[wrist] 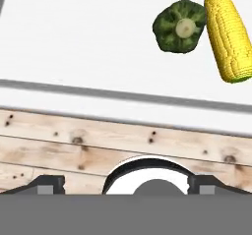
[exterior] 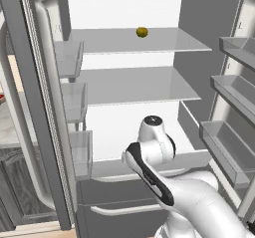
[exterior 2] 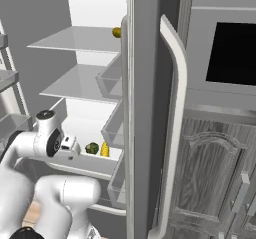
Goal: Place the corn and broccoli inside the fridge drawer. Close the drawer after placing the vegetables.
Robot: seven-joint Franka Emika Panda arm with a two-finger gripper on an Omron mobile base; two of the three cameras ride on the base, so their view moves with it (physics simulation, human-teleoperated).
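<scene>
The corn (wrist: 227, 35) and the broccoli (wrist: 180, 26) lay side by side, just touching, at the upper right of the hand view inside the pulled-out fridge drawer (wrist: 74, 37) (so only closing seemed left). The gripper (wrist: 126, 184) held nothing, its tips set wide apart over the wooden floor (wrist: 59, 140).

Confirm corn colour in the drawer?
Bright yellow, with a little green at one end. The corn lies beside the dark green broccoli; the hand view shows it best.

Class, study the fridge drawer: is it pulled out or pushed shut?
Pulled out. The fridge drawer has its top uncovered, showing the broccoli and corn lying inside it.
</scene>
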